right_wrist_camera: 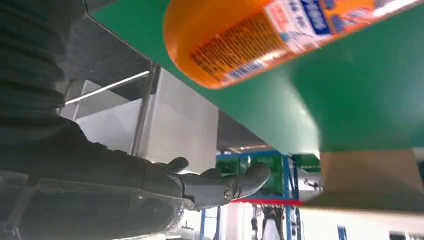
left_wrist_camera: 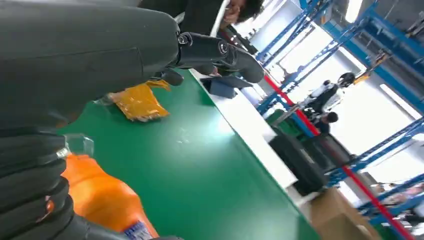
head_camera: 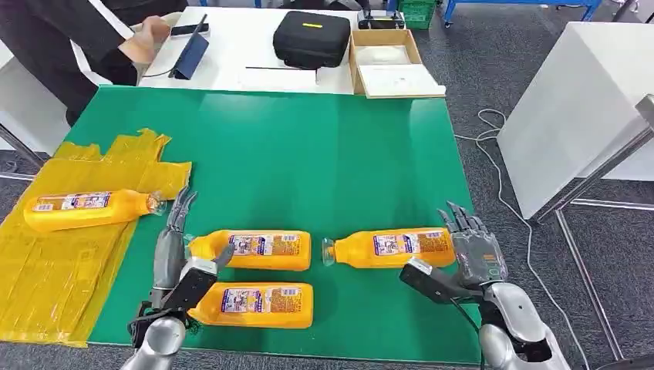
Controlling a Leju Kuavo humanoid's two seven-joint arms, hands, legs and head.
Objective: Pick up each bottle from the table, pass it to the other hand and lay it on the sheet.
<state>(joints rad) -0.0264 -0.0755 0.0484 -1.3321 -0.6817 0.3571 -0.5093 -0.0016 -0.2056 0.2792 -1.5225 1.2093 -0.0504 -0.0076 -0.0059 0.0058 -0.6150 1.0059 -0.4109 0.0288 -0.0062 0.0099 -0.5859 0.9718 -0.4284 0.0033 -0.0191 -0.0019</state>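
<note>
Lying just beside open right hand (head_camera: 477, 250): orange bottle (head_camera: 393, 247).

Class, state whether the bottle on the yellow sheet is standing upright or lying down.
Lying down: the bottle rests lengthwise on the yellow sheet, its neck pointing sideways.

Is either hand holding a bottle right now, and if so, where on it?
Nothing is held. The left hand and right hand are both open beside orange plastic bottles lying on the green table.
</note>
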